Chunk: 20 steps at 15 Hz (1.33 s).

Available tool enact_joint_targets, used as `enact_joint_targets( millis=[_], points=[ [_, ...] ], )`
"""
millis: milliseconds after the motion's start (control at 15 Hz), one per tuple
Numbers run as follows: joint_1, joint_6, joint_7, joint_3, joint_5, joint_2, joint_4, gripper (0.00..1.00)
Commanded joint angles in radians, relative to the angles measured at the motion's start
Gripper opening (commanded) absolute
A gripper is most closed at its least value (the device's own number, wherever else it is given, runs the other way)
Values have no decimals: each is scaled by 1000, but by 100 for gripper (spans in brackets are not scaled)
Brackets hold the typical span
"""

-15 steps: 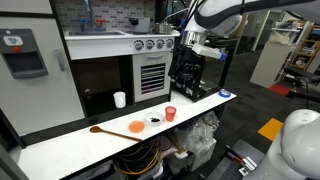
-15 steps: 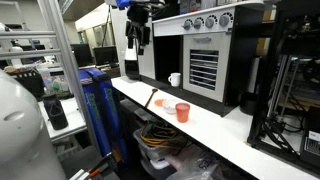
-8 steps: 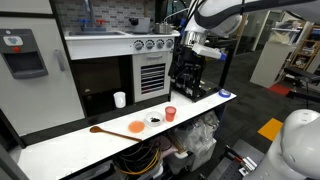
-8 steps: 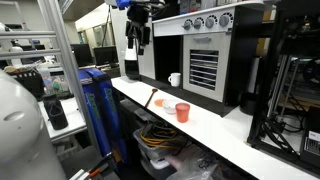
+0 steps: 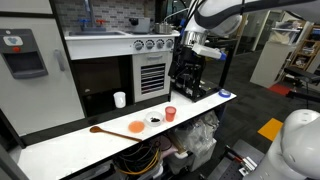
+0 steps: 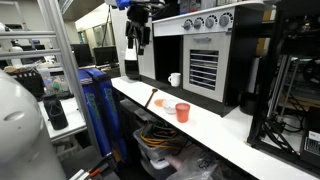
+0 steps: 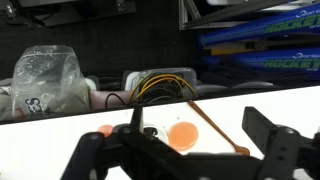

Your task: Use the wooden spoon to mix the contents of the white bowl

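Two risks: claw (image 7: pixel 195 130) open, high above desk (image 5: pixel 60 147); wooden spoon (image 5: pixel 105 132) flat, thin, near orange dish (image 5: pixel 136 127); grasp may slip, shove dish.

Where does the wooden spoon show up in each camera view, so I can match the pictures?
In an exterior view: the wooden spoon lies lower left of centre on the white counter, just left of the orange dish.
In an exterior view: the spoon is a thin slanted line near centre, left of the dish.
Wrist view: the spoon slants toward lower right, beside the dish.
Shared landmark: the orange dish.
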Motion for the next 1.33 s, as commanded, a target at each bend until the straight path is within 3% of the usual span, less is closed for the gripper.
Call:
enact_joint_targets(
  millis=[0,267,533,800,1267],
  points=[
    [-16,-5,-5,13,5,0,3,100],
    [-9,33,-48,3,20,11,-4,100],
    [19,180,-199,3,19,72,8,100],
    [76,285,-349,21,24,170,26,100],
    [135,427,-473,94,-39,398,75,100]
  ],
)
